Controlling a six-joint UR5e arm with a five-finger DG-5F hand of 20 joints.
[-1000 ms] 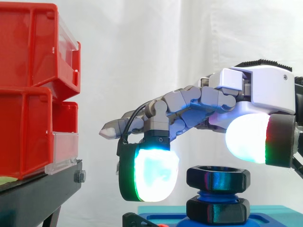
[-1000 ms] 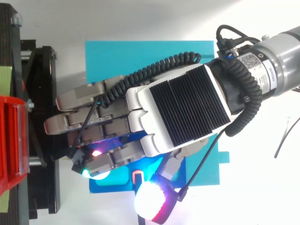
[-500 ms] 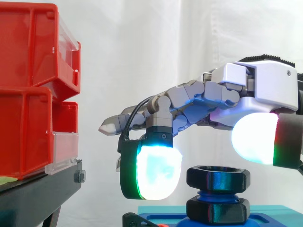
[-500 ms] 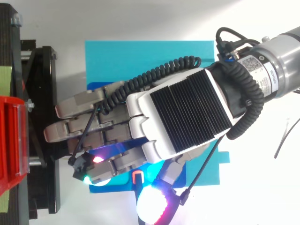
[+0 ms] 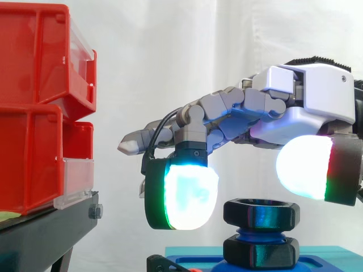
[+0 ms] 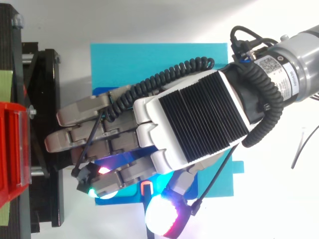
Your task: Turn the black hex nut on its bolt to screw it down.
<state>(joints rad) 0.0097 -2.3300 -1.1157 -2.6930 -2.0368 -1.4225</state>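
The hand [image 5: 309,105] has lifted a little, its fingers spread open on either side of the black hex nut [image 5: 261,213], apparently not touching it, so I judge no turning yet.

Hand [image 5: 315,105] entering from the frame's right edge, fingers loosely extended leftward. One glowing pad [image 5: 184,195] hangs at lower centre, with the thumb pad [image 5: 306,170] apart at right.

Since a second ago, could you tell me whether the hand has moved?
Yes: the hand has risen slightly; its green-edged pad sits higher against the top nut.
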